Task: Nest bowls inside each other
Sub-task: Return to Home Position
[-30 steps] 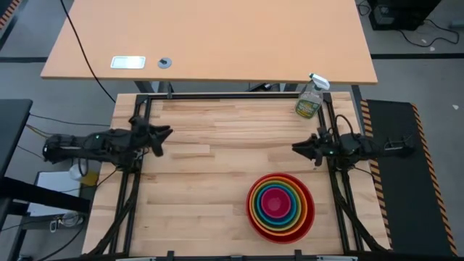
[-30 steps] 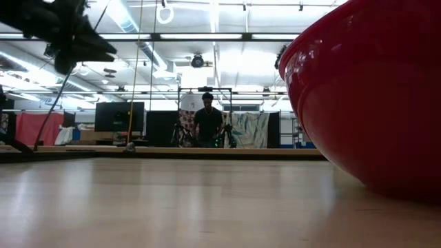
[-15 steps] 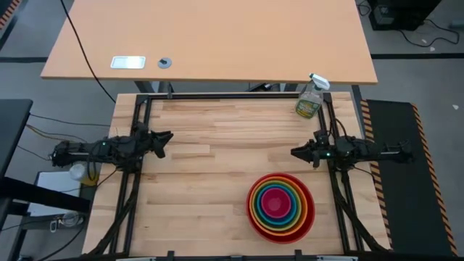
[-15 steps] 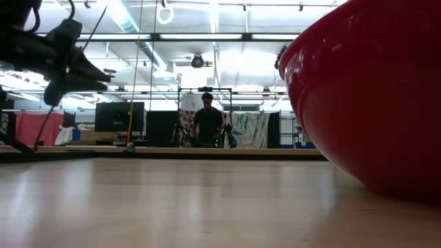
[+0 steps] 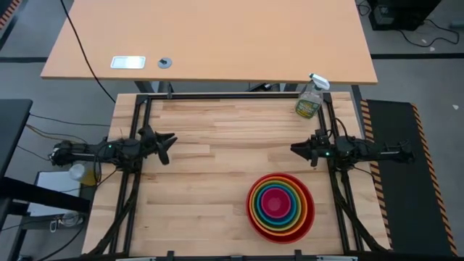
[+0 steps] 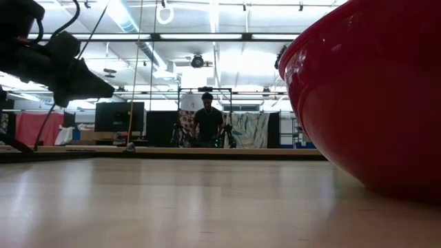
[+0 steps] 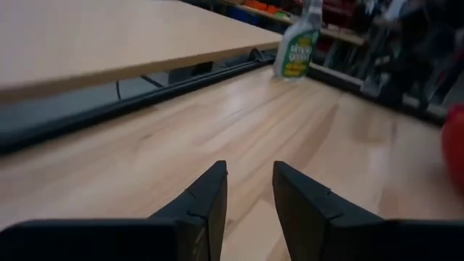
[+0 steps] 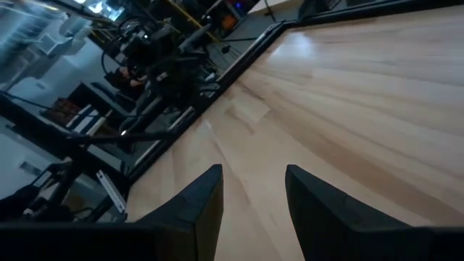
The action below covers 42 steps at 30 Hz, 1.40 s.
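A stack of nested bowls (image 5: 280,206), red outermost with orange, yellow, green, blue and pink rims inside, rests by its base on the wooden table near the front right. In the low view its red wall (image 6: 372,96) fills the right side. My left gripper (image 5: 168,139) stands open at the table's left edge, pointing toward the right; in its wrist view the fingers (image 7: 250,181) have bare wood between them. My right gripper (image 5: 295,150) stands open at the right edge, pointing left, with nothing between its fingers (image 8: 254,181).
A spray bottle (image 5: 309,98) stands at the table's far right corner. A black frame (image 5: 232,95) runs along the table's far edge and sides. A larger tan table (image 5: 210,36) lies beyond. A person (image 6: 207,122) stands far off in the room.
My left gripper has sunk toward the table at the left edge and rolled a little about its own axis, staying open. My right gripper has dropped slightly. The bowls have not moved.
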Tool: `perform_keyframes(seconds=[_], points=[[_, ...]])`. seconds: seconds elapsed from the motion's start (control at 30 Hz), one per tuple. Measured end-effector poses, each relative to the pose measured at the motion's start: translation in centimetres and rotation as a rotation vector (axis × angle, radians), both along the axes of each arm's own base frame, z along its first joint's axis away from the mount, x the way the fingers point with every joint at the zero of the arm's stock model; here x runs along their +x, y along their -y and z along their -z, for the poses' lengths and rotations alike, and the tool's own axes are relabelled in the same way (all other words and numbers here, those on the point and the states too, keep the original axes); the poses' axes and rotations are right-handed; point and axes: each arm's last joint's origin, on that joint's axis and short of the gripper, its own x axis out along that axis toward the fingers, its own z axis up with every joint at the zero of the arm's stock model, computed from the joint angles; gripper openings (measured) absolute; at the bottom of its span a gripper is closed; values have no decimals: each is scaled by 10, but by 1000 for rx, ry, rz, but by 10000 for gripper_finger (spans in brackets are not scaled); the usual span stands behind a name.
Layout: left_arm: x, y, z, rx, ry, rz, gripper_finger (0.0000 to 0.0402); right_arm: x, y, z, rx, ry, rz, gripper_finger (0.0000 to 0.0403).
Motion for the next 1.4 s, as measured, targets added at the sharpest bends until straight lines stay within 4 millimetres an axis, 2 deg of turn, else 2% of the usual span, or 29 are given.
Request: perform_keyframes(seconds=[0.2, 1.4], points=[[0, 0, 0, 98, -61, 22, 114, 0, 0, -1, 1, 9, -11, 158], [0, 0, -1, 98, -58, 24, 115, 0, 0, -1, 1, 10, -11, 159]])
